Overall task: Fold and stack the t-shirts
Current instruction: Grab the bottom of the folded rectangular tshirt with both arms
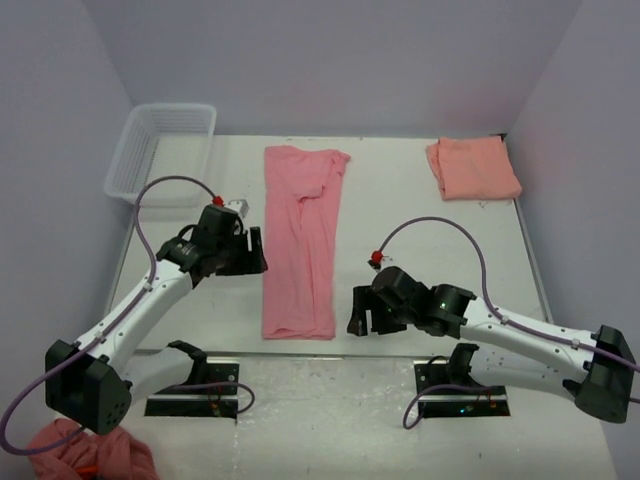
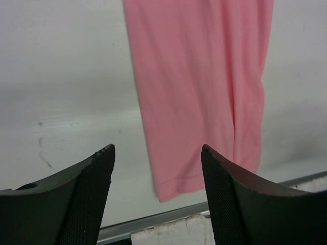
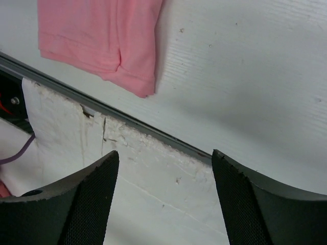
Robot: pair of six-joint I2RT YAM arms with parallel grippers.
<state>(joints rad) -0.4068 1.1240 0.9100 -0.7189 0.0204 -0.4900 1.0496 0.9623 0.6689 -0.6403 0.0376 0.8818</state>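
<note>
Clear mesh plastic basket (image 1: 160, 150) sits at far-L corner of the table (image 1: 390, 190); only its own mesh floor shows inside. Rose-pink t-shirt (image 1: 300, 245) lies mid-table, folded lengthwise into a long narrow strip running far to near, w/ its near hem just short of the table's near edge. Salmon-orange t-shirt (image 1: 473, 167) sits folded into a small pad at far-R corner, well apart from the pink one. L gripper (image 1: 252, 250) is just L of the strip at about mid-length, fingers spread w/ nothing btwn them; its wrist cam has the shirt ahead and R of the gap. R gripper (image 1: 360, 315) is just R of the strip's near-R corner, fingers likewise spread, nothing held; its wrist cam shows that hem corner up-L, close to the metal edge strip (image 3: 153, 132). Bare tabletop lies either side of the strip, wider on the R. Pink-orange cloth heap (image 1: 95, 450) sits off-table by L arm's base.
</note>
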